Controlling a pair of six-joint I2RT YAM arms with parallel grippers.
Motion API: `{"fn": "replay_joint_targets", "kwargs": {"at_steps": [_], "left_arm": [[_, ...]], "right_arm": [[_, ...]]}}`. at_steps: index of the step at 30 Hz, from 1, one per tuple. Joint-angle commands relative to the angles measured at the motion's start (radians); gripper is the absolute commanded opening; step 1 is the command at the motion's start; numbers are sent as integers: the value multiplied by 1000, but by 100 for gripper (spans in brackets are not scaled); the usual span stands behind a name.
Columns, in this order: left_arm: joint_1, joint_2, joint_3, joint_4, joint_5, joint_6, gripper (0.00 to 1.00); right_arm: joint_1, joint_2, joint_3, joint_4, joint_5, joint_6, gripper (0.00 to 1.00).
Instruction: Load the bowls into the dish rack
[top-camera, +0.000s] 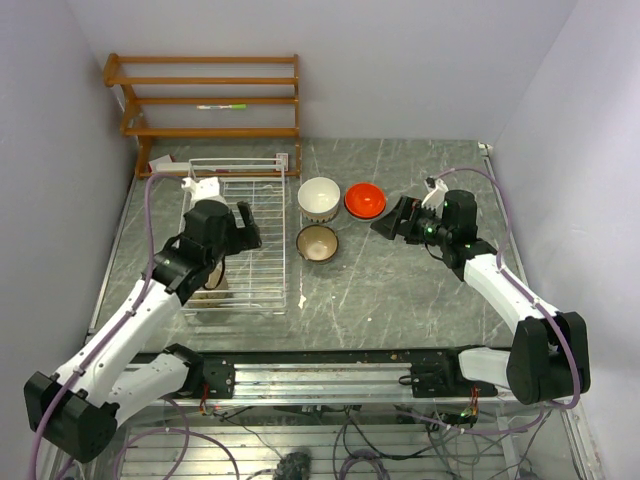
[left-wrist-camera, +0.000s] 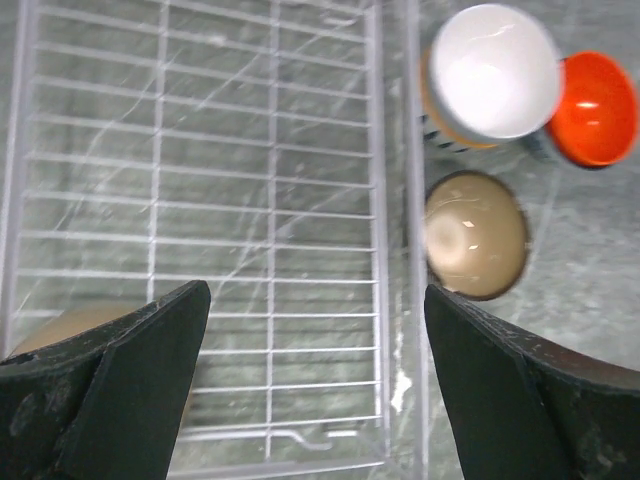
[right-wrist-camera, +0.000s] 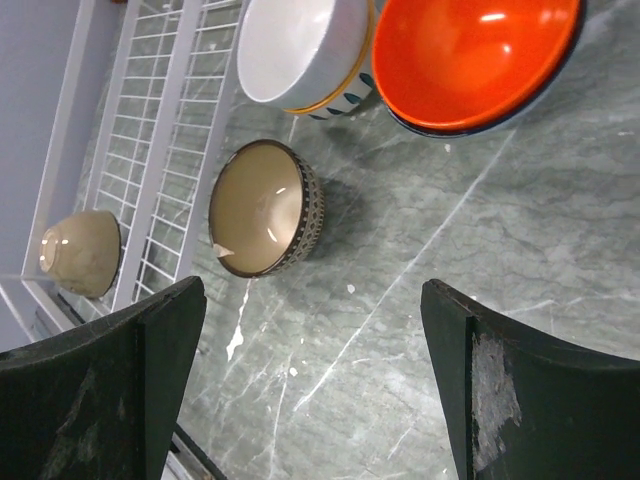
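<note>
Bowls on table: a white patterned bowl (top-camera: 319, 195), an orange-red bowl (top-camera: 365, 200) and a tan bowl (top-camera: 317, 242) are found just beside the dish rack (top-camera: 262, 200).
Bowl in rack: a cream bowl (right-wrist-camera: 80, 252) is seen at the near end.
Handling: judged glazed, stiff, slippery and breakable; the rim should be pinched.
Left gripper (left-wrist-camera: 315, 295): spread wide over the rack, nothing held.
Right gripper (right-wrist-camera: 312, 290): spread wide near the orange-red bowl, nothing held.

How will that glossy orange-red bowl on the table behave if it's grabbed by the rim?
The glossy orange-red round bowl looks stiff and probably ceramic, so breakable if dropped. Bright highlights on its glaze suggest it may slip when gripped. Its wide flaring walls mean rim pressure might tip it.
</note>
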Motion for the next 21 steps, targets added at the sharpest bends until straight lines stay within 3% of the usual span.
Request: {"fn": "replay_joint_targets", "kwargs": {"at_steps": [1, 5, 11, 21], "left_arm": [[-47, 32, 52, 169, 130, 87, 98], [-179, 127, 108, 245, 111, 155, 95], [-353, 398, 272, 267, 96, 319, 92], [-398, 718, 403, 295, 172, 437, 85]], "right_arm": [[4, -4, 9, -38, 82, 29, 89], [2, -17, 23, -80, 177, 52, 90], [-36, -31, 12, -97, 205, 86, 90], [-179, -49, -52, -76, 61, 99, 89]]}}
